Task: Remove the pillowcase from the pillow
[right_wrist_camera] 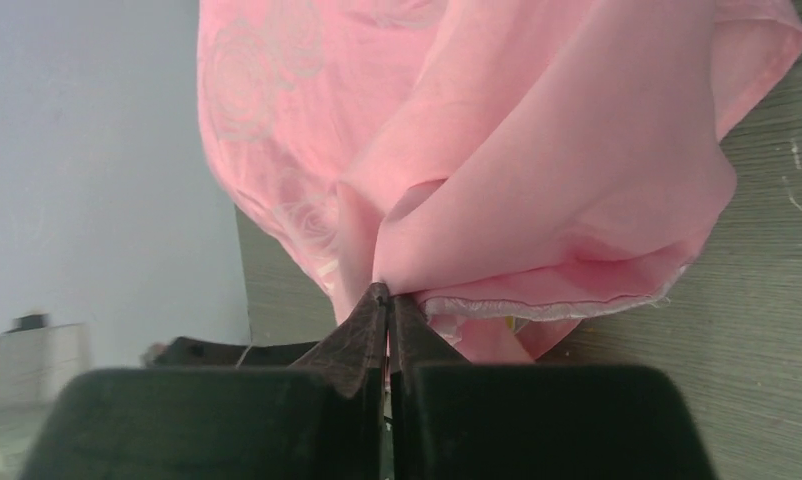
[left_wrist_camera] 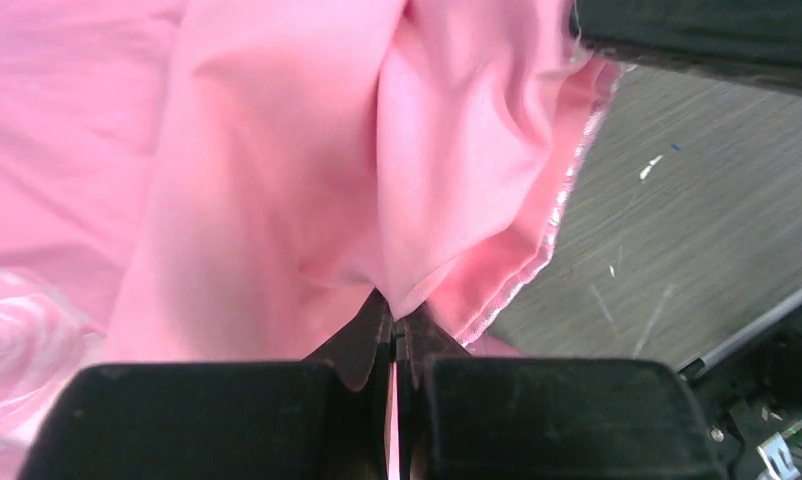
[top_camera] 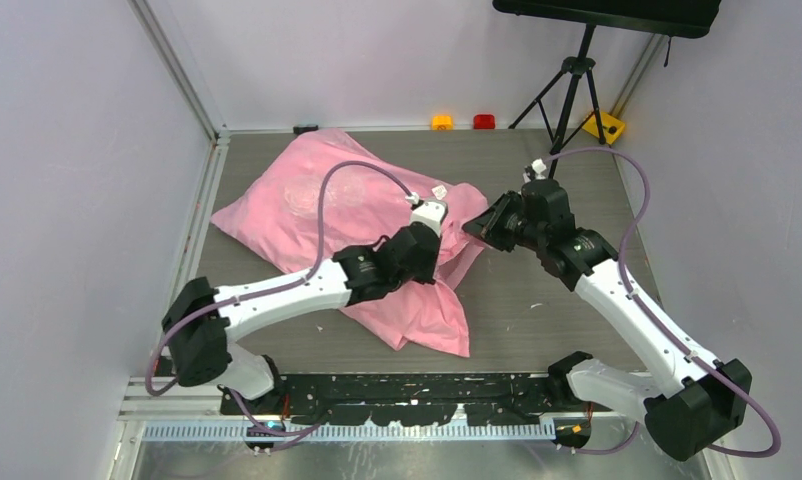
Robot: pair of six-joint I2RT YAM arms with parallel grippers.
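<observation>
Pink satin pillowcase lies on the grey bench, left of centre. It is plump at the far-left end, slack and creased toward the near right. Left hand: jaws pinched together on a fold of the pillowcase just inside its hemmed edge. Right hand: jaws likewise closed on a fold at the cloth's right side, hem just beside the tips. Hands near each other, not touching.

Probably lab: walled table, tripod
</observation>
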